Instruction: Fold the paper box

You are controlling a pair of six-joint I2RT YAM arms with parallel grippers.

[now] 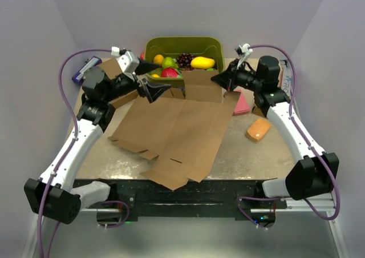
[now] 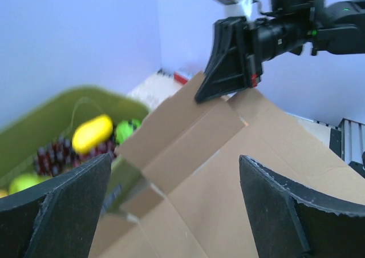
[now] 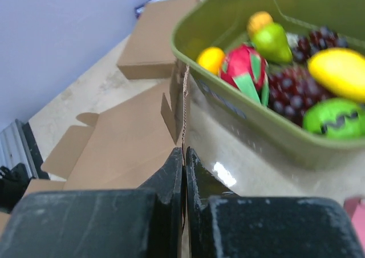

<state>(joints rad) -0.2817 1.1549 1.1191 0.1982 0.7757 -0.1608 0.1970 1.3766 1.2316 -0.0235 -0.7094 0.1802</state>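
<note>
The paper box [image 1: 177, 129] is held up by its back end, unfolded over the middle of the table, its back flap [image 1: 202, 87] raised upright against the green bin [image 1: 182, 41]. My right gripper [image 1: 219, 80] is shut on the right edge of that flap. The wrist view shows the corrugated edge [image 3: 185, 98] pinched between the closed fingers of the right gripper [image 3: 183, 152]. My left gripper [image 1: 149, 91] hovers open over the box's back left part. In its own view the left gripper [image 2: 174, 161] holds nothing, with the cardboard [image 2: 228, 172] below and the right gripper [image 2: 201, 97] at the flap's far end.
The bin [image 3: 239, 115] holds fruit [image 1: 202, 62]. A smaller brown cardboard piece [image 1: 114, 69] lies at the back left, next to a blue item [image 1: 84, 71]. An orange object [image 1: 258, 130] and a pink one [image 1: 242, 105] sit to the right of the box.
</note>
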